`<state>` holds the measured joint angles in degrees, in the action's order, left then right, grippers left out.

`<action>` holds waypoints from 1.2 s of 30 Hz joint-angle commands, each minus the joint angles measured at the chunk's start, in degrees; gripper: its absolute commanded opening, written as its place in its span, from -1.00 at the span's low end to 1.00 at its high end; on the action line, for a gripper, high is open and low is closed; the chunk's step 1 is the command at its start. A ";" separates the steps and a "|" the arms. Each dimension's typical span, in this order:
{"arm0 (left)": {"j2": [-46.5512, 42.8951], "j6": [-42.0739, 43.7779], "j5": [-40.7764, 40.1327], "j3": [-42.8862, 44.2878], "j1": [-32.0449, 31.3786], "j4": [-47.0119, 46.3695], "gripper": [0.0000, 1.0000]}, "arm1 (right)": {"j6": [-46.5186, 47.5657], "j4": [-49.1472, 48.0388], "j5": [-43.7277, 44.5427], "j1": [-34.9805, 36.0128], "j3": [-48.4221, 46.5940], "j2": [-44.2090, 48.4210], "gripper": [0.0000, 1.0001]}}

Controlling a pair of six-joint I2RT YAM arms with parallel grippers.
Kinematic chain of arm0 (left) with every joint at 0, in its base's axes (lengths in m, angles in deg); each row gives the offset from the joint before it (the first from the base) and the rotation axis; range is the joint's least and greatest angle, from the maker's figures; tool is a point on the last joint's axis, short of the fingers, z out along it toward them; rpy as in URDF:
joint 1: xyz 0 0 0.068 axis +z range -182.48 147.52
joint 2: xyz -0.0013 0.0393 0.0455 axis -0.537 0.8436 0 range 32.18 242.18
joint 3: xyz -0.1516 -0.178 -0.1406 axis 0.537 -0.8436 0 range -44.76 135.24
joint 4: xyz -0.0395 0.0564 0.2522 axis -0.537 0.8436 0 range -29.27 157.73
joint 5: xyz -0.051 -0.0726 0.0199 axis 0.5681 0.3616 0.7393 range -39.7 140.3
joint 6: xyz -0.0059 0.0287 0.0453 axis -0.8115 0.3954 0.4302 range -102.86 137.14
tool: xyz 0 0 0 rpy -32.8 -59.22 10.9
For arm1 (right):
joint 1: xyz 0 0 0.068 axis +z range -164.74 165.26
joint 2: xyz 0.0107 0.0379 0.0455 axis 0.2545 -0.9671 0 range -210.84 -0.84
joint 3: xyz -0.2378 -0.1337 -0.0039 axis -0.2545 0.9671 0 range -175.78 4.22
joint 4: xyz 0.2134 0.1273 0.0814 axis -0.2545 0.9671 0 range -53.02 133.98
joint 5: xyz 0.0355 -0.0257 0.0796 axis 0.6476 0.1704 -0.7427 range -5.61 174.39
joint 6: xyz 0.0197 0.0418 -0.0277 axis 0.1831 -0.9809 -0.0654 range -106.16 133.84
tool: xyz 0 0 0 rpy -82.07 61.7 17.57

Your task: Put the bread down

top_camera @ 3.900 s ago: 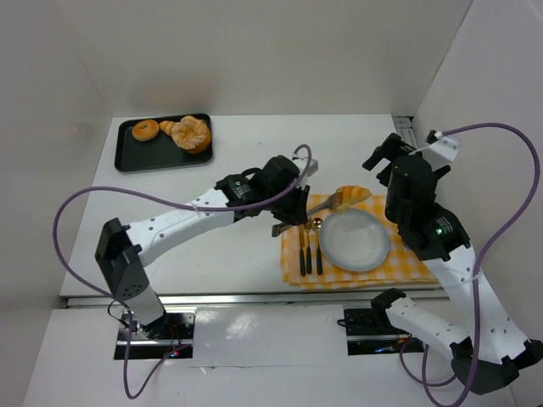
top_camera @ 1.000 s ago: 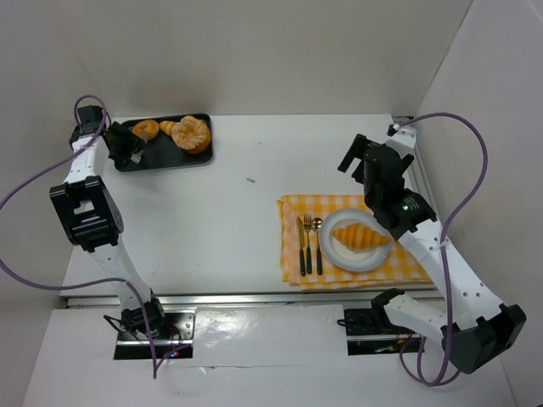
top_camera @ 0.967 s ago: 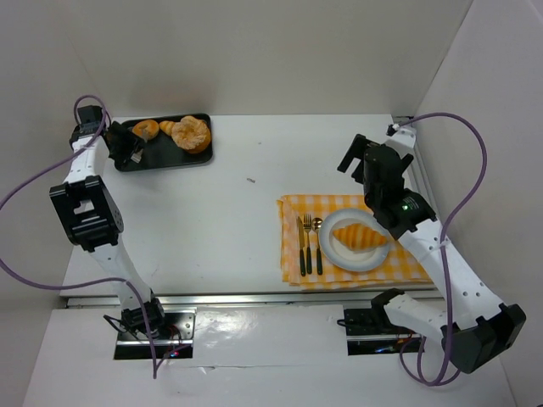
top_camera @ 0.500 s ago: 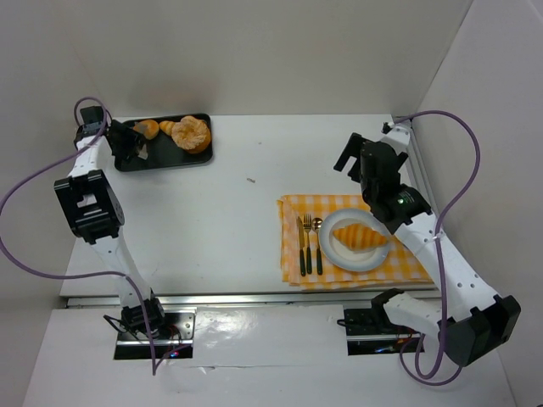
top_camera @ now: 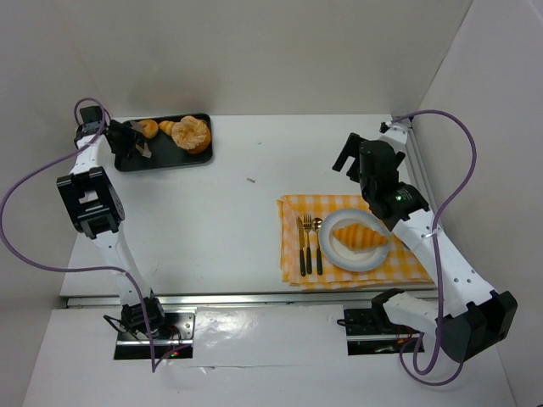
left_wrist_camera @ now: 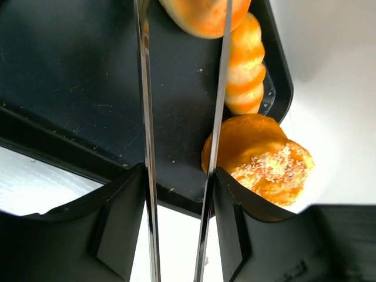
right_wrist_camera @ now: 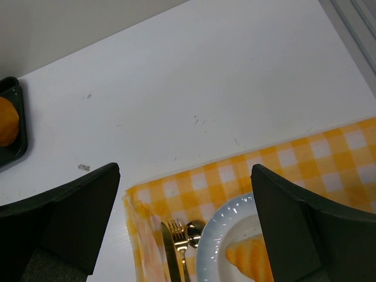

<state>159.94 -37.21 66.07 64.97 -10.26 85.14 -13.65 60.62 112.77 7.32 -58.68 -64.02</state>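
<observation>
A croissant [top_camera: 356,235] lies on the white plate [top_camera: 376,254] on the yellow checked placemat; both also show in the right wrist view, the croissant [right_wrist_camera: 252,261] on the plate [right_wrist_camera: 220,235]. My left gripper [top_camera: 119,140] is at the far-left black tray [top_camera: 161,159], part open around metal tongs [left_wrist_camera: 145,117]. The tong blades straddle a round bun [left_wrist_camera: 202,12] at the top of the left wrist view, with the gripper [left_wrist_camera: 179,170] just outside the tray's edge. My right gripper [top_camera: 349,157] is open and empty, hovering beyond the placemat [right_wrist_camera: 185,176].
The tray [left_wrist_camera: 76,76] also holds a ridged roll [left_wrist_camera: 247,64] and a sesame-topped bun [left_wrist_camera: 258,158]. A knife, fork and spoon [top_camera: 310,246] lie left of the plate on the placemat [top_camera: 293,270]. White walls close in at the back and right.
Since 3.9 s ago the croissant went from the tongs to the plate and the left arm swung back to the tray. In the last second the tongs edged toward the buns.
</observation>
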 commanded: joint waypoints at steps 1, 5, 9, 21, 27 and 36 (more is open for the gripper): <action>0.29 0.02 2.96 1.98 -0.24 -0.94 0.22 | -0.29 -1.31 -0.17 -0.88 -0.92 1.21 1.00; 0.99 0.65 2.95 2.59 -0.24 -0.41 0.23 | -0.82 -1.31 -0.17 -0.88 -0.92 1.21 1.00; 1.00 0.65 2.17 3.12 -0.24 0.12 -0.25 | -0.82 -1.31 -0.70 -0.88 -0.92 1.21 1.00; -13.92 3.10 -2.15 -4.52 -0.77 0.12 -1.00 | -1.34 -0.70 -1.22 -0.88 -0.39 3.41 1.00; -24.04 4.68 -4.43 -12.41 -0.77 0.12 -1.00 | -1.87 -0.17 -1.75 -0.88 0.23 5.26 1.00; -37.67 24.43 6.54 -16.66 -16.45 6.17 -1.00 | -0.64 2.29 0.71 -1.41 -1.71 7.36 1.00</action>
<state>126.00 -23.64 65.39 46.79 -18.22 88.63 -14.92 61.80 111.55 6.34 -58.35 -58.84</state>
